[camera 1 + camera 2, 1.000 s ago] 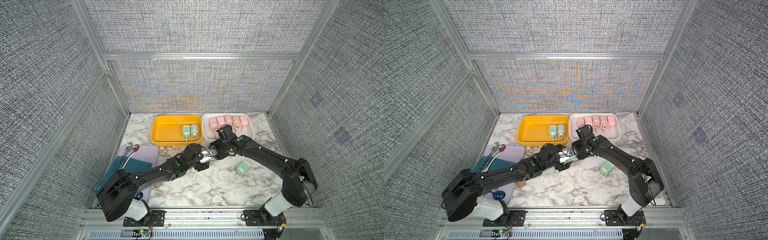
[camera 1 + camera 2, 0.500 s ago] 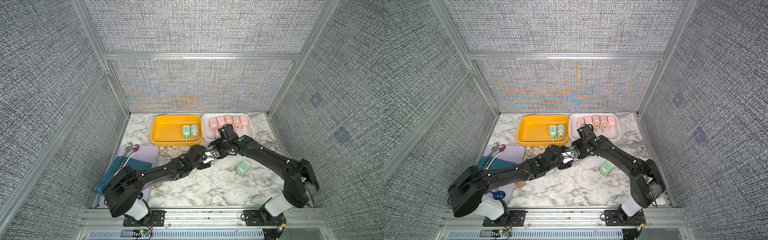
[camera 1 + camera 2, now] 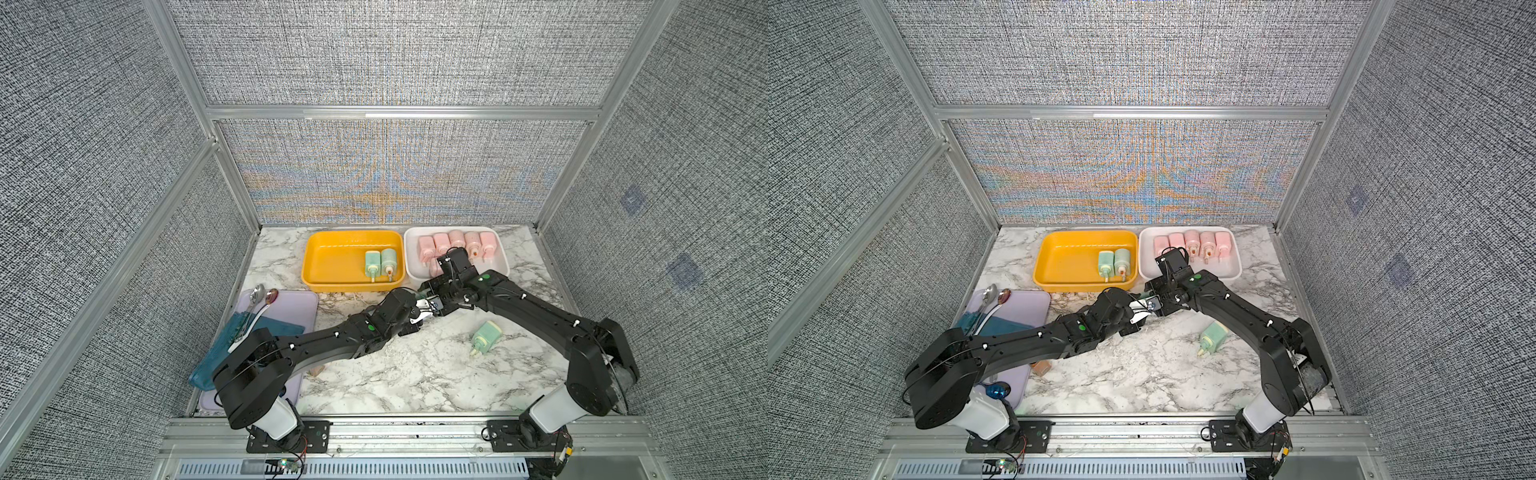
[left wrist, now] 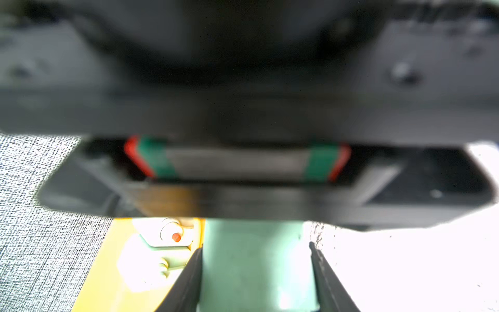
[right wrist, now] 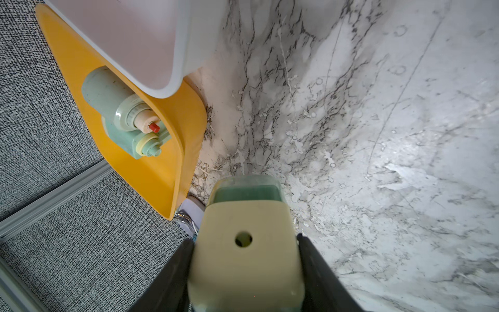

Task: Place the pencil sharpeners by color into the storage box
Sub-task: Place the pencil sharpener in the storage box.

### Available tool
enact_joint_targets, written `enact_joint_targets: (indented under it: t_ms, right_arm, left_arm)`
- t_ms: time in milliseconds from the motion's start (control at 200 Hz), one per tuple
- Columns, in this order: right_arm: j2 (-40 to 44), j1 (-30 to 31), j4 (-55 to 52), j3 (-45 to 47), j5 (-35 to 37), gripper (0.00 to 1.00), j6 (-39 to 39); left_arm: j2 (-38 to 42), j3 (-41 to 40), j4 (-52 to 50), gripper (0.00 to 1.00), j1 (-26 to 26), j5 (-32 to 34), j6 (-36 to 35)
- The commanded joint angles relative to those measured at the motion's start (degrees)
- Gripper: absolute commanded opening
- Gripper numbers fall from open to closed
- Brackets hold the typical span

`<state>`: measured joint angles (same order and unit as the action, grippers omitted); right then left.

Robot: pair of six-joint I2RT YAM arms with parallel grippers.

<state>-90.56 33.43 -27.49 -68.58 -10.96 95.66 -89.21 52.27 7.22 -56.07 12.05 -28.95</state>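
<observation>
Above the table's middle my two grippers meet on one green pencil sharpener [image 5: 244, 243]. My right gripper [image 5: 245, 239] is shut on its cream end. My left gripper [image 4: 256, 247] is shut on its green body [image 4: 253, 264], a finger against each side. In both top views the grippers [image 3: 422, 311] [image 3: 434, 303] hide most of it. Two green sharpeners [image 3: 380, 262] lie in the yellow box [image 3: 307, 266]. Several pink sharpeners [image 3: 455, 241] lie in the white box [image 3: 503, 257]. Another green sharpener [image 3: 485, 334] lies loose on the marble, near my right arm.
A lilac tray [image 3: 299, 299] at the left carries a spoon [image 3: 257, 295] and a teal cloth [image 3: 245, 332]. A small brown block lies beside my left arm. Fabric walls and metal posts close in the table.
My left gripper has reached in towards the right gripper and closed its fingers onto the green sharpener held there. The right arm has barely moved.
</observation>
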Motion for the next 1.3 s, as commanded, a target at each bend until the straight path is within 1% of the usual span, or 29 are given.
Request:
enact_joint_targets:
  t_ms: [0, 120, 190, 215, 310, 455, 580, 646, 721, 756, 771, 806, 826, 846, 966, 1091, 1221, 1291]
  right_arm:
    - [0.26, 0.08, 2.92, -0.16, -2.43, 0.0, -1.28]
    - [0.71, -0.23, 2.96, 0.45, -1.87, 0.0, -1.12]
    - [1.32, -0.24, 3.76, 1.04, -0.82, 0.0, -1.02]
    - [1.55, -0.21, 4.11, 1.29, -0.75, 0.0, -0.8]
    - [2.4, -0.45, 6.21, 2.62, -0.82, 0.0, -0.17]
    - [2.54, -1.92, 8.76, 3.71, -2.08, 0.22, -2.02]
    - [1.69, -4.67, 8.94, 4.12, -4.74, 0.43, -5.25]
    - [1.94, -5.67, 10.65, 5.51, -6.21, 0.56, -6.11]
    - [2.78, -6.65, 12.81, 6.95, -6.95, 0.65, -8.02]
    - [3.29, -7.09, 13.29, 7.37, -6.72, 0.72, -9.13]
    - [3.54, -7.26, 13.44, 7.54, -6.54, 0.77, -9.63]
    - [4.1, -7.67, 13.66, 7.9, -6.31, 0.81, -10.62]
    - [4.41, -7.88, 13.88, 8.14, -6.09, 0.88, -11.08]
    - [4.78, -8.06, 14.02, 8.38, -5.92, 0.9, -11.46]
    - [6.72, -8.73, 15.71, 9.67, -4.77, 0.99, -14.13]
    - [8.49, -8.68, 18.87, 10.26, -2.88, 0.99, -17.82]
    - [10.5, -8.09, 21.49, 10.05, -1.38, 0.99, -22.94]
    - [11.64, -7.26, 21.81, 9.8, 1.81, 0.99, -25.66]
  left_arm:
    - [0.33, 0.44, -0.98, 0.21, -0.27, -1.9, -1.21]
    - [0.27, 0.48, -1.19, 0.12, -0.27, -2.29, -0.97]
    - [-0.07, 1.39, -2.69, 0.04, -0.3, -1.89, -0.47]
    - [-0.15, 1.8, -3.36, 0.0, -0.26, -1.64, -0.1]
    - [-0.12, 2.13, -4.09, 0.0, -0.28, -1.59, 0.56]
    - [-0.19, 1.73, -3.61, 0.0, -0.29, -1.41, 0.69]
    - [0.39, 1.26, -3.17, 0.0, -0.26, -2.03, 1.95]
    - [0.9, 0.57, -2.38, 0.0, -0.29, -1.86, 2.48]
    - [1.39, -0.36, -1.54, 0.0, -0.28, -0.99, 3.22]
    - [1.77, -0.69, -1.25, 0.0, -0.34, -0.7, 3.58]
    - [1.88, -0.87, -1.2, 0.0, -0.28, -0.65, 3.75]
    - [2.3, -1.22, -0.76, 0.0, -0.18, -0.51, 4.27]
    - [2.63, -1.58, -0.52, 0.0, -0.18, -0.42, 4.42]
    - [2.98, -1.75, -0.19, 0.0, -0.18, -0.47, 4.64]
    - [4.81, -3.68, 2.48, 0.0, 0.38, -0.55, 6.63]
    - [6.5, -5.71, 5.7, 0.0, 1.49, 0.81, 10.1]
    - [8.29, -6.44, 5.96, 0.0, 3.56, 1.3, 14.44]
    - [9.19, -6.88, 6.16, 0.0, 4.98, 1.34, 17.22]
